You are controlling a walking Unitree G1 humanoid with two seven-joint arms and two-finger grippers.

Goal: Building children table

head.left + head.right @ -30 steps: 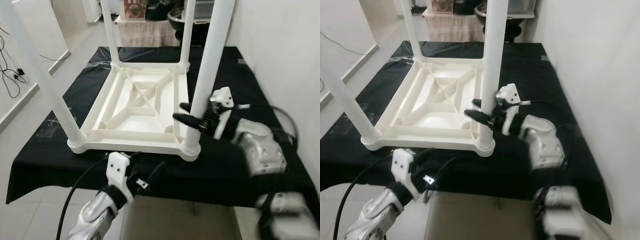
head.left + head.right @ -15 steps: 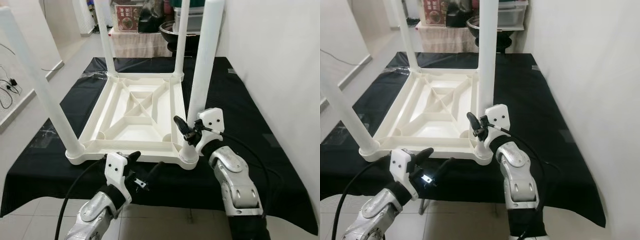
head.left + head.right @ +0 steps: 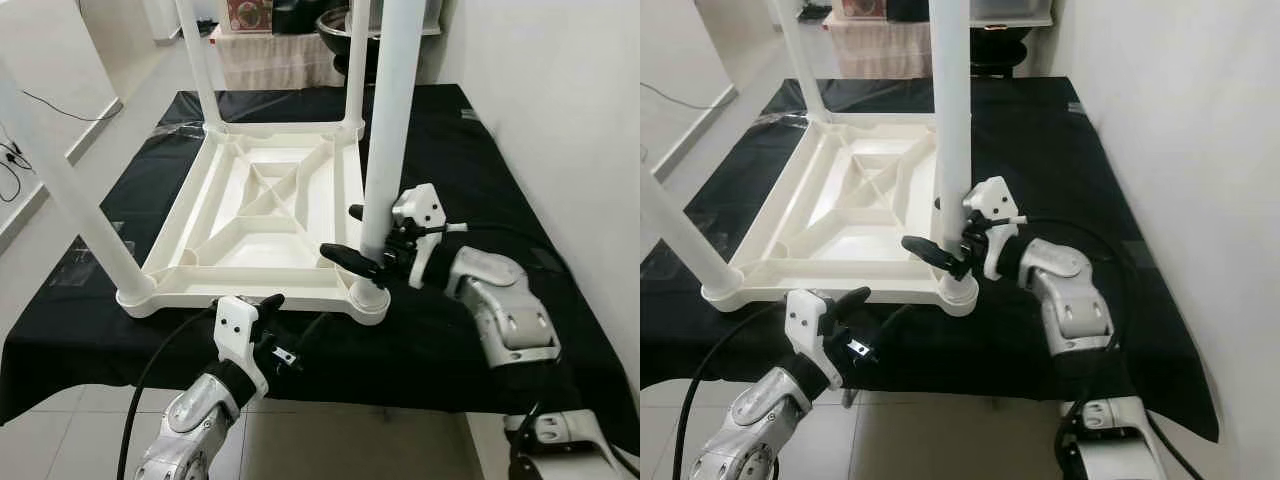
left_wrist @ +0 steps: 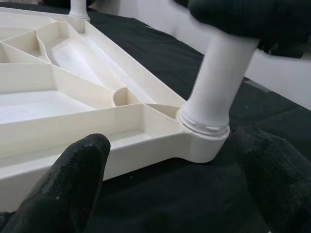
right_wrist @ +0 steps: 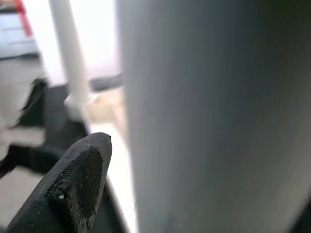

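Observation:
The white children table (image 3: pixel 270 200) lies upside down on a black-covered table (image 3: pixel 470 160), with its legs standing up. My right gripper (image 3: pixel 340 230) is low on the near right leg (image 3: pixel 385 130), just above its socket (image 3: pixel 368 295). One finger passes in front of the leg and the other behind it. It is open, and the right wrist view shows a thin gap between one fingertip (image 5: pixel 73 184) and the leg (image 5: pixel 209 116). My left gripper (image 3: pixel 298 310) is open at the table's front edge, pointing at that same socket (image 4: pixel 204 141).
A white wall (image 3: pixel 560 120) runs close along the right side. At the far end stand a dark bowl (image 3: pixel 340 25) and boxes. Bare floor (image 3: pixel 90 110) lies to the left, with a cable (image 3: pixel 20 160) on it. The near left leg (image 3: pixel 70 200) leans toward me.
Half a second ago my right gripper was already around the leg; now its fingers still straddle the leg. The head view has shifted a little. The left gripper has hardly moved.

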